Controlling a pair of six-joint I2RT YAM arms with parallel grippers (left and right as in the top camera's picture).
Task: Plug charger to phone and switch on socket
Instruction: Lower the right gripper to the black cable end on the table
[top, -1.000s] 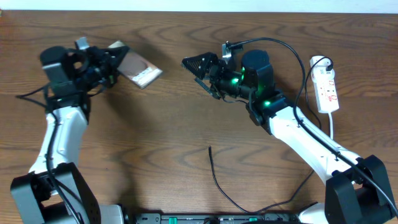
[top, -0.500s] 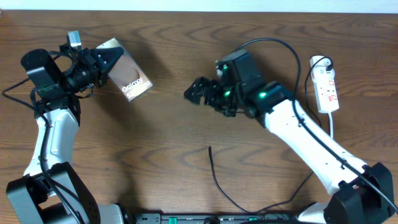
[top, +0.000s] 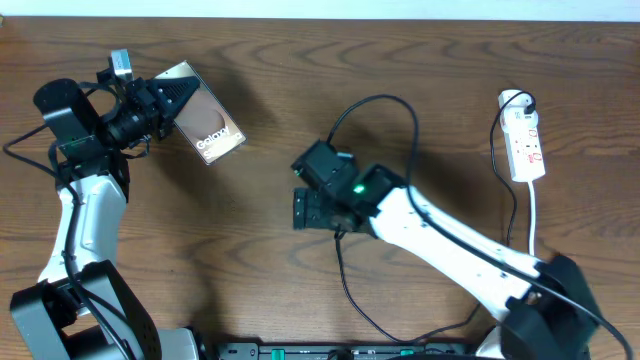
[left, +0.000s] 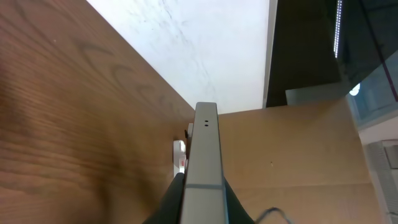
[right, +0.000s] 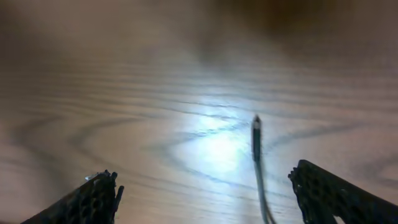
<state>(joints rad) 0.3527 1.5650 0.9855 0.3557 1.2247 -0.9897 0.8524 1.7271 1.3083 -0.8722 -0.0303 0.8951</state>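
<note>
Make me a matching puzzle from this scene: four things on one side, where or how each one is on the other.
Things:
1. phone
2. charger
3. socket
4. right gripper

States:
a. white, lying at the far right of the table
b. held in the left gripper, lifted
c. open, just behind the charger's tip
d. thin and black, lying loose on the wood

Pairs: 1-b, 2-d, 3-a, 4-c
</note>
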